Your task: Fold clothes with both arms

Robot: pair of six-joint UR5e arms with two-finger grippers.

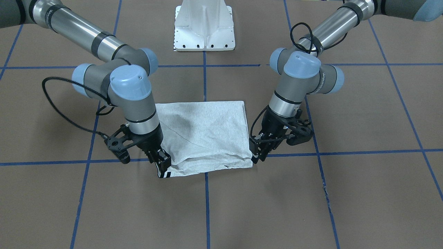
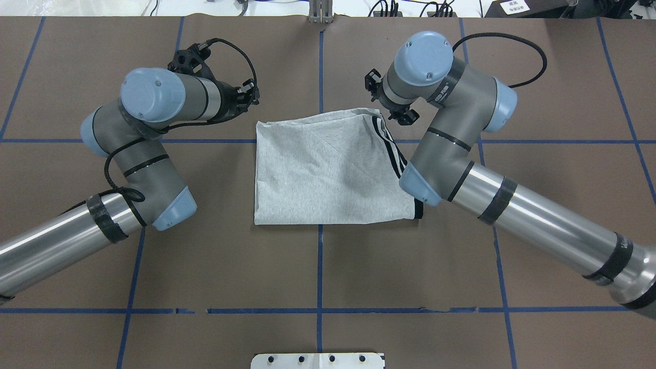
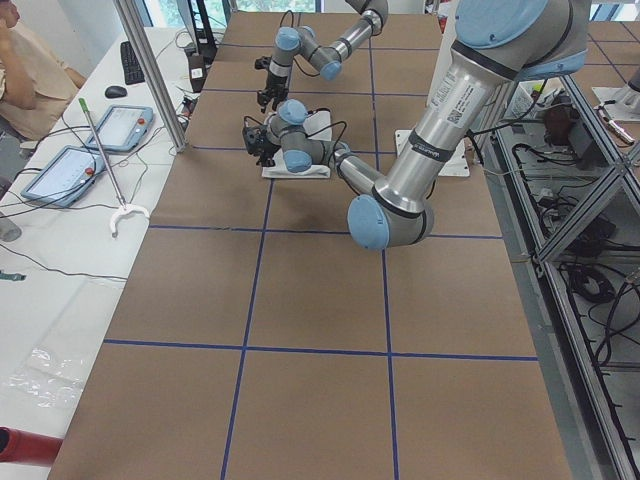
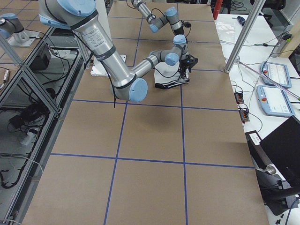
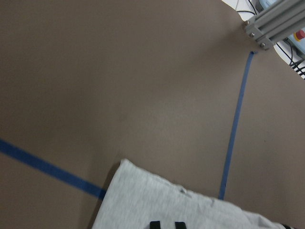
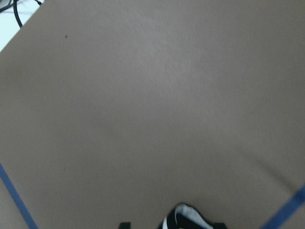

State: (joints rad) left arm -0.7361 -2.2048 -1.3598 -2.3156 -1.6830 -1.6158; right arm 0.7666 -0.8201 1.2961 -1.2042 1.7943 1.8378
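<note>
Shirt folded flat on table, spanning the gap between both sets of jaws. At left gripper: jaws nearly together, above a plain corner. At right gripper: jaws apart, striped corner lying between them.

The left arm and right arm reach forward, elbows bent outward, wrists turned downward. The right pincer hangs low, its fingertips standing apart. The left pincer points down, tilted inward; its jaws are nearly together.
</note>
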